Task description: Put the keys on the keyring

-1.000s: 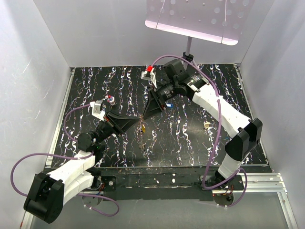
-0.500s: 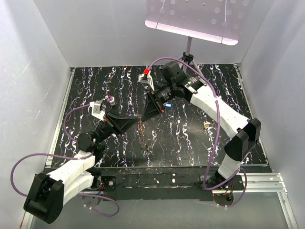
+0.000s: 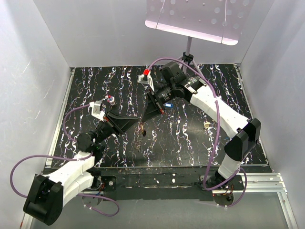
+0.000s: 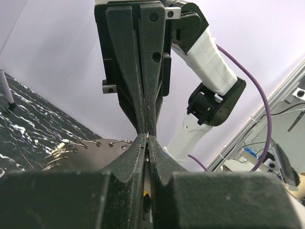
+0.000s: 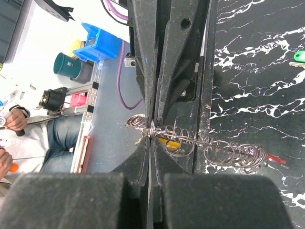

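The keyring (image 5: 151,130) is a bunch of linked wire rings. It trails right in the right wrist view and hangs below the fingertips in the top view (image 3: 141,134). My right gripper (image 5: 151,138) is shut on one thin ring, seen edge-on. My left gripper (image 4: 148,139) is shut on the same ring from the opposite side, tip to tip with the right one (image 3: 144,116). A yellow key head (image 5: 172,141) sits among the rings, and a red one (image 5: 275,159) at the far end. A blue key (image 3: 167,104), a beige key (image 3: 207,125) and a green key (image 5: 300,56) lie on the mat.
The black marbled mat (image 3: 200,143) covers the table inside white walls. A thin stand pole (image 3: 188,50) with a perforated plate (image 3: 195,19) rises at the back. In the left wrist view the rings blur into a grey shape with wire loops (image 4: 81,152).
The right wrist has shifted a little left, uncovering the blue key. Both grippers are now shut together at the ring, and the hanging rings sit slightly lower.
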Controlling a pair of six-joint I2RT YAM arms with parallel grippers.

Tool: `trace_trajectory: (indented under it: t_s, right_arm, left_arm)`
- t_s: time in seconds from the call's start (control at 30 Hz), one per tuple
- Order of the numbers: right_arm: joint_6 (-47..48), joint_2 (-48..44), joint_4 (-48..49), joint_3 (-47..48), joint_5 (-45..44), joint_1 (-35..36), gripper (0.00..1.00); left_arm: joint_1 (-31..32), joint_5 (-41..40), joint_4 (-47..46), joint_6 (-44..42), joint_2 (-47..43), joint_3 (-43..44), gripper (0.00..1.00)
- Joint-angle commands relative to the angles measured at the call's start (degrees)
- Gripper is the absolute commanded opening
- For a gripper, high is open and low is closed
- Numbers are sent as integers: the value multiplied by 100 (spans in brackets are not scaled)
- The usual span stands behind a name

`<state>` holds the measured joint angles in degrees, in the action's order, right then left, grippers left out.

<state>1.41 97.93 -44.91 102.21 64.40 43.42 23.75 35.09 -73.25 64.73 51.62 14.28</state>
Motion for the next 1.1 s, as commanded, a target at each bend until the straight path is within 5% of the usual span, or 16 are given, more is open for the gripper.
trace_trajectory:
  t_s: [0.0, 0.3, 0.5, 0.7, 1.07]
  right_arm:
    - [166, -46, -114, 0, 64, 35, 1]
    - [1097, -64, -966, -140, 265, 35, 1]
    - [2265, 217, -2178, 175, 459, 35, 1]
    - [3049, 569, -3164, 483, 565, 35, 1]
    - [3120, 824, -3305, 633, 670, 26, 1]
  left_arm:
    - [16, 147, 468, -74, -318, 153, 10]
    - [-528, 1454, 3759, -477, -1022, 1162, 56]
    - [-837, 2853, 6178, -1514, -531, 2209, 60]
    - [-845, 3750, 7516, -2429, 155, 3035, 61]
    - [-459, 3751, 7650, -2544, 665, 3212, 57]
